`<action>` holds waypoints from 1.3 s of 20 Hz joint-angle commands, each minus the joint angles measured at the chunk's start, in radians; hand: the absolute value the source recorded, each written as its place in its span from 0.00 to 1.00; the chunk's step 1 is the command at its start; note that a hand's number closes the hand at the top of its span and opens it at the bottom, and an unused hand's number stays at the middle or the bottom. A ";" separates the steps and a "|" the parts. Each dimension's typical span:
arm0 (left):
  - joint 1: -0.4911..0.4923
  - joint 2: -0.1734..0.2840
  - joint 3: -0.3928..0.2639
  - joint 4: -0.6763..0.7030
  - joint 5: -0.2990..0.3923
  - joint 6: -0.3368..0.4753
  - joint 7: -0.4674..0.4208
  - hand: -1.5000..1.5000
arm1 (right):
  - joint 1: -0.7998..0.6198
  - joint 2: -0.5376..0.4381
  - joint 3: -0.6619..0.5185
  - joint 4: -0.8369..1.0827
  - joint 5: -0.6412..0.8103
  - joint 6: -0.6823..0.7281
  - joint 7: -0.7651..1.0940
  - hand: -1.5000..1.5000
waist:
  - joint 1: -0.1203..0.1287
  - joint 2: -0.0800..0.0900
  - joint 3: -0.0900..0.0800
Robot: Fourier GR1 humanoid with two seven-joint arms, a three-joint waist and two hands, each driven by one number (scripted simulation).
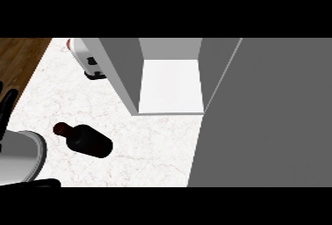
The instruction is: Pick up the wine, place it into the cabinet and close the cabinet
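Note:
The wine bottle point(88, 140) is dark with a reddish cap and lies on its side on the white marble counter point(156, 149), cap pointing up-left. The cabinet point(170, 83) stands open at the top middle, its white inner floor bare. Its grey door point(272, 118) is swung wide and fills the right side of the view. My left hand point(8, 107) shows at the left edge with curled black fingers, left of the bottle and apart from it. A grey, round-edged object lies just below. My right hand does not show.
A white appliance point(88, 59) with black parts stands at the top left beside the cabinet's grey side wall point(123, 70). Brown wooden floor point(19, 57) lies past the counter's left edge.

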 commanded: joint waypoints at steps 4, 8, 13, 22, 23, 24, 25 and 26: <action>0.060 -0.029 0.013 0.119 0.031 -0.055 -0.141 0.00 | 0.000 -0.057 0.035 -0.226 0.123 -0.039 0.161 0.00 | -0.003 -0.001 -0.001; 0.053 -0.045 0.026 0.233 0.021 -0.067 -0.243 0.00 | -0.036 -0.056 0.075 -0.164 0.165 -0.069 0.125 0.00 | -0.004 0.000 -0.001; 0.131 -0.082 -0.008 0.288 -0.014 -0.089 -0.354 0.00 | -0.047 -0.081 0.076 -0.185 0.154 -0.097 0.144 0.00 | -0.002 -0.001 0.000; 0.261 -0.082 0.036 0.371 0.002 -0.138 -0.529 0.00 | -0.042 -0.126 0.135 -0.191 0.193 -0.147 0.152 0.00 | 0.000 -0.003 0.000; 0.211 -0.065 0.060 0.474 0.001 -0.150 -0.568 0.00 | -0.089 -0.107 0.118 -0.158 0.187 -0.162 0.143 0.00 | -0.003 -0.001 -0.001; 0.265 -0.046 0.080 0.395 0.051 -0.180 -0.531 0.00 | -0.077 -0.117 0.157 -0.159 0.214 -0.166 0.153 0.00 | 0.003 -0.003 0.000; 0.256 -0.092 0.008 0.455 -0.016 -0.121 -0.575 0.00 | -0.068 -0.136 0.115 -0.197 0.189 -0.175 0.159 0.00 | -0.008 -0.003 0.000; 0.265 -0.080 0.062 0.494 0.022 -0.168 -0.617 0.00 | -0.067 -0.136 0.125 -0.173 0.187 -0.175 0.122 0.00 | -0.004 -0.002 0.000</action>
